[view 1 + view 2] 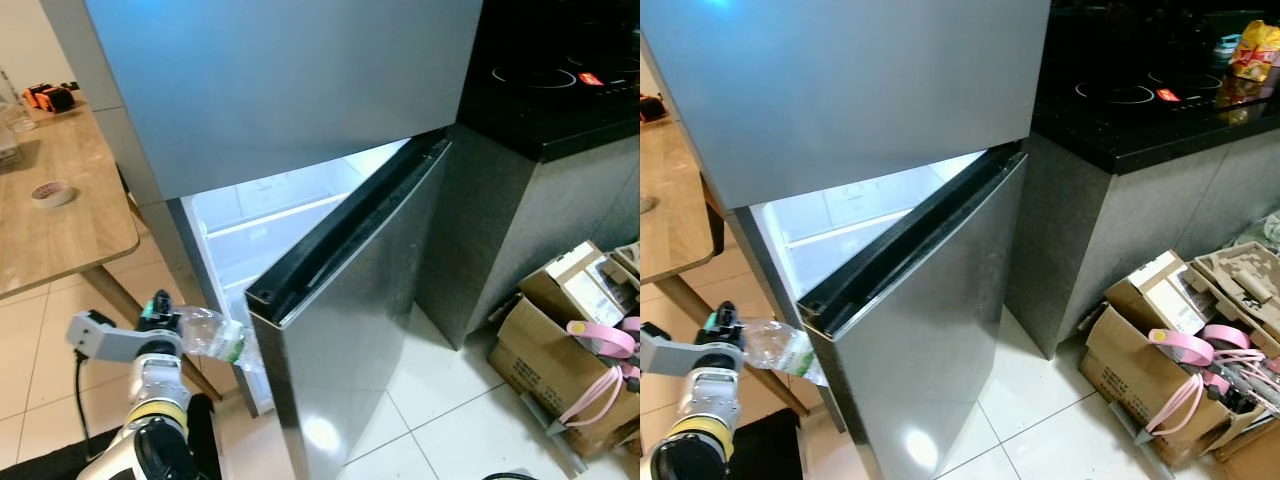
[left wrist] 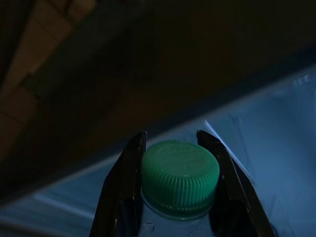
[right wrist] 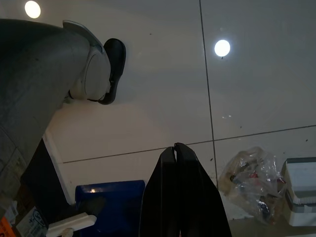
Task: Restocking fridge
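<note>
My left gripper (image 1: 168,316) is low on the left, shut on the neck of a clear plastic bottle (image 1: 212,336) with a green cap (image 2: 180,177). The bottle points toward the lit lower compartment (image 1: 268,222) of the grey fridge (image 1: 280,80), just outside its opening. The lower fridge door (image 1: 365,310) stands partly open, swung out to the bottle's right. In the left wrist view the black fingers (image 2: 123,190) sit either side of the cap. My right gripper (image 3: 175,148) hangs idle over the white floor, its fingers pressed together with nothing between them.
A wooden table (image 1: 60,230) with a roll of tape (image 1: 50,192) stands to the left. A black counter with a hob (image 1: 560,80) adjoins the fridge on the right. Cardboard boxes (image 1: 560,350) with pink items sit on the tiled floor at right.
</note>
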